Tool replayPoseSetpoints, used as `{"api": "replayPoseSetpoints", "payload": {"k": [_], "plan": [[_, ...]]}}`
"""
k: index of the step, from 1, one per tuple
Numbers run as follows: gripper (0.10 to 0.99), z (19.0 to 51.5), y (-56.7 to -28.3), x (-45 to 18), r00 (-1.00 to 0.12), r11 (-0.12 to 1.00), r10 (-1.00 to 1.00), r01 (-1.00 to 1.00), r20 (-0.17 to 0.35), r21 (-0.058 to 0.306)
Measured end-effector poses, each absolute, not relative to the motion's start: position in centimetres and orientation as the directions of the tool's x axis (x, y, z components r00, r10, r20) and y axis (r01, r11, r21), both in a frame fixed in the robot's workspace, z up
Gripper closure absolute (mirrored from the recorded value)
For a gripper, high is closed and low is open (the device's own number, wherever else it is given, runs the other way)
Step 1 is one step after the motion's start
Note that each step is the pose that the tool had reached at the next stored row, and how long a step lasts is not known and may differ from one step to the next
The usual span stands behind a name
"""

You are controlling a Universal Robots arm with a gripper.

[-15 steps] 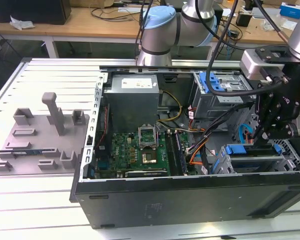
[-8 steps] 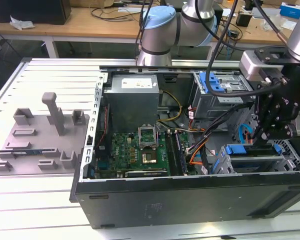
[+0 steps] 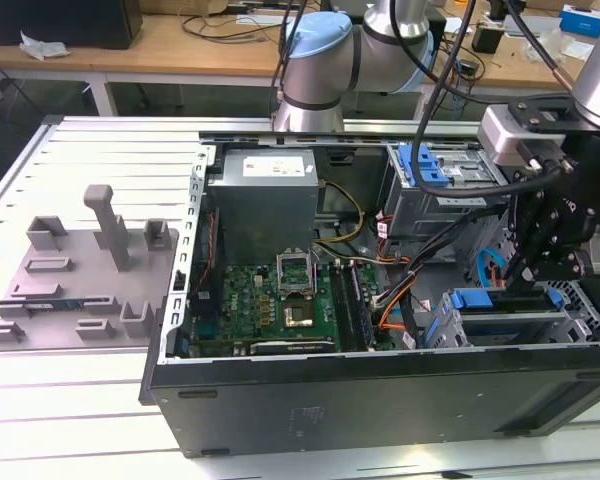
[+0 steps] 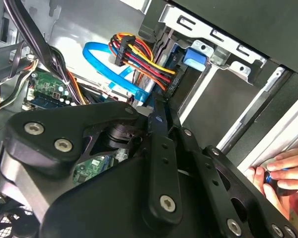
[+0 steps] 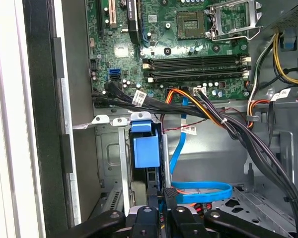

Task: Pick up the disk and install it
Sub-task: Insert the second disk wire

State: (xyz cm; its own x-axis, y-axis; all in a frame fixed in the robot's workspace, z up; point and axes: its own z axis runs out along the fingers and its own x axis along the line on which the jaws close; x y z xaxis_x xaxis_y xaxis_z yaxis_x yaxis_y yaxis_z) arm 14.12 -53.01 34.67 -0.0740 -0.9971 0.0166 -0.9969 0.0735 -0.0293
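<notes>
Black and jointed, your end effector (image 3: 528,283) hangs inside the open dark-grey computer tower case (image 3: 380,385), low at the exterior view's right, over the blue-latched drive bay (image 3: 500,320). In the first wrist view its fingertips (image 5: 170,194) stand narrow, pinched on the edge of the dark disk in its blue plastic carrier frame (image 5: 145,151), which sits upright and partly inside the metal bay. A person's hands hold a small dark object in the second wrist view, while the green motherboard (image 3: 280,300) lies well apart.
</notes>
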Motion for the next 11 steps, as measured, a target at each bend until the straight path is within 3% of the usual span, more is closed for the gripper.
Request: {"api": "replayPoseSetpoints", "payload": {"k": [11], "plan": [[0.925, 33.69, -53.01, 14.12, -0.067, 0.067, -0.998, -0.997, 0.018, -0.029]]}}
